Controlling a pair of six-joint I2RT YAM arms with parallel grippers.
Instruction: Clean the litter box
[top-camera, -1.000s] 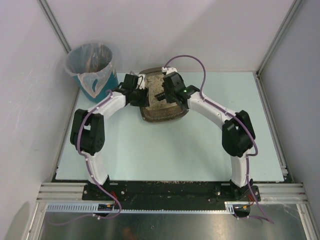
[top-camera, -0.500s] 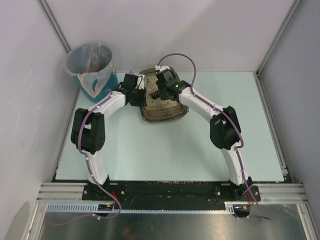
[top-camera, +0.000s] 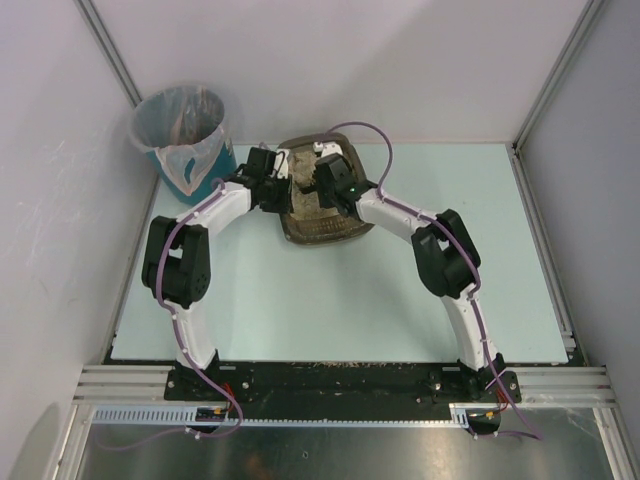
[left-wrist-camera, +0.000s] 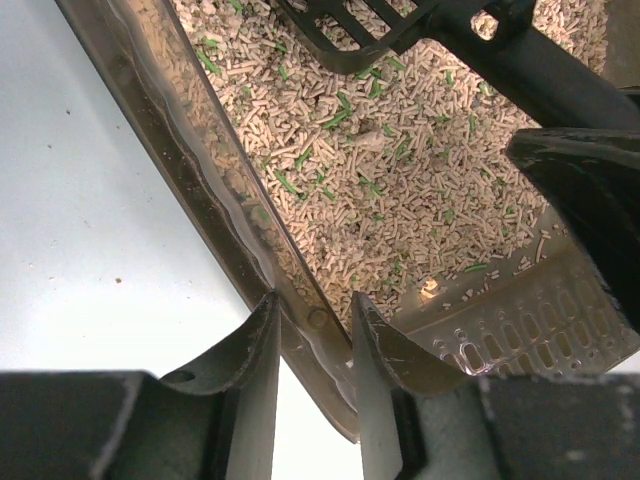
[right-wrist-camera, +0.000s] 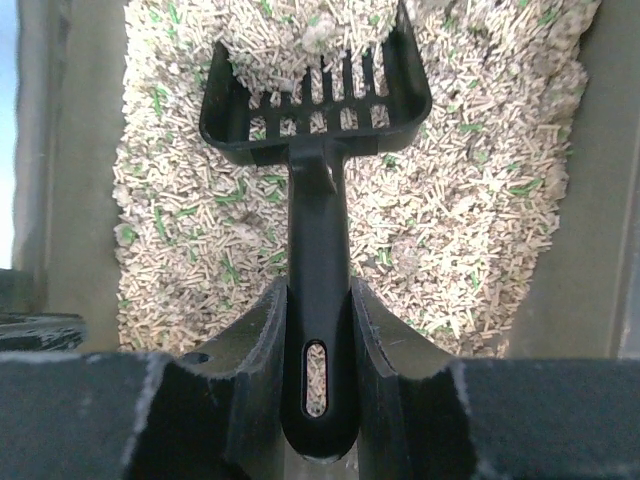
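Standing at the far left corner of the pale blue-green table, the round teal bin with a clear plastic liner waits for waste; what it already holds I cannot tell. Just right of it, at the far edge, sits the shallow grey-brown plastic litter box, filled with beige pellets. The left gripper has its fingers nearly together, pinching the box's left rim. Over the litter, the right gripper is clamped tight on the handle of the black slotted plastic scoop, whose head carries a heap of pellets. Scooping looks under way; carrying that load to the bin and sifting the rest remain.
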